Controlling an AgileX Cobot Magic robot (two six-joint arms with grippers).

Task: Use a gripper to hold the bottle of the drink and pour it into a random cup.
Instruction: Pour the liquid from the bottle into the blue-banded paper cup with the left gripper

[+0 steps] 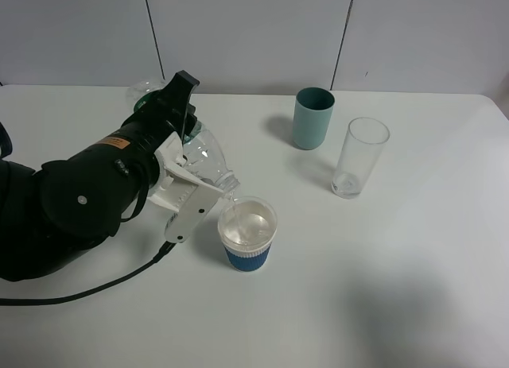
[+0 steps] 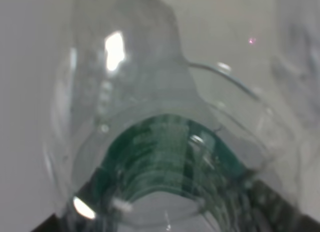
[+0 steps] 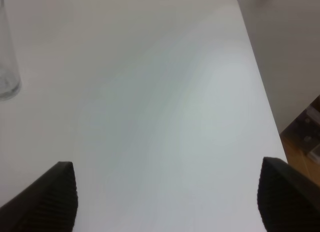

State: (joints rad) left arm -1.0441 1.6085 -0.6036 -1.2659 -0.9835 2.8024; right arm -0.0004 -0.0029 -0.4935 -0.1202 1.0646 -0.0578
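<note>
My left gripper [image 1: 193, 173], black jaws on a bulky black arm, is shut on the bottle of the drink [image 1: 208, 155]. The clear bottle is tipped over, its open neck pointing down at the rim of the cup [image 1: 248, 253]. That cup is short and white with a blue sleeve, and clear liquid shows inside it. The left wrist view is filled by the bottle [image 2: 150, 91] and its green label [image 2: 170, 152]. My right gripper [image 3: 167, 202] shows two dark fingertips [image 3: 50, 197] far apart over bare table, open and empty. The high view does not show it.
A teal tumbler [image 1: 312, 118] stands behind the cup to the right, and a tall clear glass [image 1: 359, 157] stands right of it. The glass [image 3: 7, 66] also sits at the edge of the right wrist view, where the table edge [image 3: 260, 91] runs near a floor drop.
</note>
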